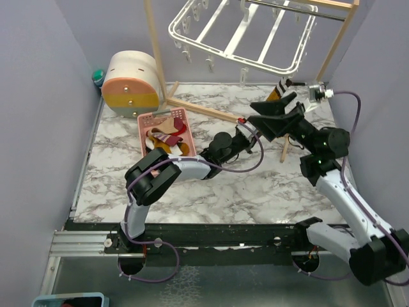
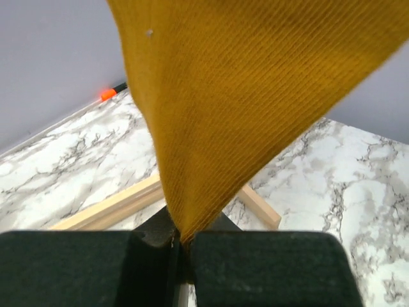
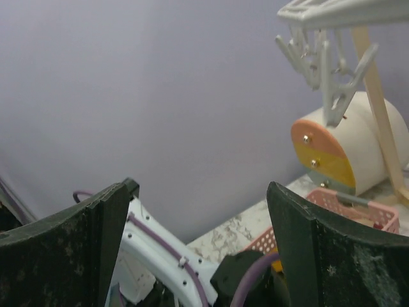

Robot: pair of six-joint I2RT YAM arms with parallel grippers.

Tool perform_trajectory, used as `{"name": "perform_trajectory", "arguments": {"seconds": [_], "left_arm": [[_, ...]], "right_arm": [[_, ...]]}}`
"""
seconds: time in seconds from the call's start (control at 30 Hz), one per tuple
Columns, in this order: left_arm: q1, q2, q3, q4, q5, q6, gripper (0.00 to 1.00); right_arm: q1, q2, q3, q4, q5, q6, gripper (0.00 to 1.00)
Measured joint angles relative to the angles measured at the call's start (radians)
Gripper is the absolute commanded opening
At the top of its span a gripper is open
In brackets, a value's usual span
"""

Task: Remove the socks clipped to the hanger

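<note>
Fingers (image 2: 255, 268) of the left hand (image 2: 182, 246) are pressed tight on the lower tip of a mustard sock (image 2: 255, 96), whose ribbed cloth fans upward from the grip and out of sight. The right hand (image 3: 198, 224) is spread wide with nothing between its fingers, lower than the clips (image 3: 332, 96) dangling from the white hanger (image 3: 358, 11). Other socks (image 1: 167, 131) lie in a pink basket (image 1: 143, 128) on the marble bench (image 1: 255, 185).

Left arm (image 1: 192, 167) and right arm (image 1: 348, 198): white links, black joints, purple cables (image 3: 156, 238). Left gripper (image 2: 182, 249) and right gripper (image 3: 198, 217) matte black.
</note>
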Motion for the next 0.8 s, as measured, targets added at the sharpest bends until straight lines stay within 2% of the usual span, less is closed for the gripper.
{"name": "perform_trajectory", "arguments": {"seconds": [0.17,0.43,0.6,0.8], "left_arm": [[0.0,-0.069,-0.091,0.002,0.021,0.0,0.0],[0.003,-0.258,-0.298,-0.037,0.055,0.001,0.0],[0.005,-0.401,-0.429,-0.088,0.056,0.003,0.0],[0.005,-0.534,-0.534,-0.182,0.056,0.003,0.0]], "right_arm": [[0.003,-0.206,-0.116,-0.238,0.001,-0.117,1.0],[0.005,-0.392,-0.183,-0.577,0.071,-0.281,1.0],[0.008,-0.42,-0.182,-0.641,0.13,-0.338,1.0],[0.008,-0.348,-0.182,-0.644,0.166,-0.37,1.0]]}}
